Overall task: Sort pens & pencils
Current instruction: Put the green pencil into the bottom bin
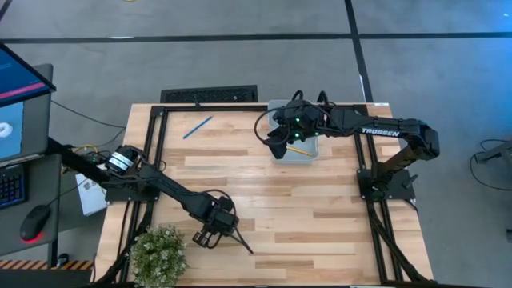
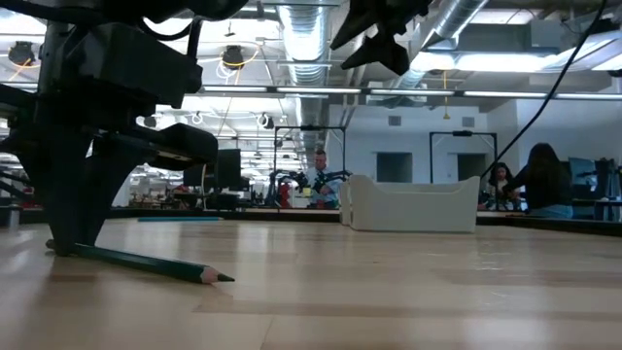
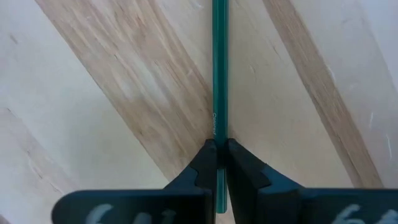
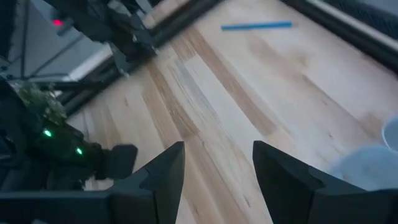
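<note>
A dark green pencil (image 3: 218,68) with a sharpened tip (image 2: 220,278) lies near the table's front left, and my left gripper (image 3: 217,149) is shut on it, pointing down (image 1: 224,232). A light blue pencil (image 1: 198,126) lies flat on the wood at the far left. A yellow pencil (image 1: 298,149) lies in the white tray (image 1: 308,154) at the far middle. My right gripper (image 4: 217,168) hangs open above that tray (image 1: 280,140), holding nothing. No pens show. My left gripper pinches the green pencil's shaft (image 3: 217,138) between its two fingers, toward the end away from the tip. The fingers (image 2: 60,233) come from above and stand across the pencil. The sharpened tip rests on the table; whether the held end is lifted I cannot tell.
A small potted plant (image 1: 158,252) stands at the table's front left corner, close to my left arm. Black frame rails (image 1: 156,144) run along the table's left, right and far edges. A monitor, keyboard and mouse sit off the table's left. People sit far behind the table.
</note>
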Controlling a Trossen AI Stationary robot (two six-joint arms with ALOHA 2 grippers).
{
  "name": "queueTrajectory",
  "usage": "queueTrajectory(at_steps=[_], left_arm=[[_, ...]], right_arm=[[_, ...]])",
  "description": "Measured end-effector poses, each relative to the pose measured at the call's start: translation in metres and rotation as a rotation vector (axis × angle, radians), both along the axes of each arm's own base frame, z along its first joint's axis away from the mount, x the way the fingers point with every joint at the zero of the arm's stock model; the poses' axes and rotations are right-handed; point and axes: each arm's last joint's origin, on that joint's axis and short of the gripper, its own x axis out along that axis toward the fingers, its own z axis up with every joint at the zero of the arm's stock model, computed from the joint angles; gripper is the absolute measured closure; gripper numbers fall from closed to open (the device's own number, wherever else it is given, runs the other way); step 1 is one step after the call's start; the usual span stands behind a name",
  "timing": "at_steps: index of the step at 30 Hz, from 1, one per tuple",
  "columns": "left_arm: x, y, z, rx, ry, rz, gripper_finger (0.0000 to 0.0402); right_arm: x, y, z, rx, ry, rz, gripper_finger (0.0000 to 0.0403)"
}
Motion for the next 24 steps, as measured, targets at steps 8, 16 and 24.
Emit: queueTrajectory(at_steps=[8, 16, 24], left_arm=[[0.0, 0.0, 0.0, 0.013, -0.005, 0.018, 0.0398], [-0.004, -0.013, -0.001, 0.087, -0.056, -0.008, 0.039], [-0.002, -0.016, -0.009, 0.039, -0.018, -0.007, 0.0389]], right_arm=[[-0.005, 0.001, -0.005, 0.019, 0.071, -0.003, 0.0193], [-0.005, 0.001, -0.005, 0.018, 0.071, -0.002, 0.0193], [-0.005, 0.001, -0.005, 0.018, 0.071, -0.002, 0.0193]])
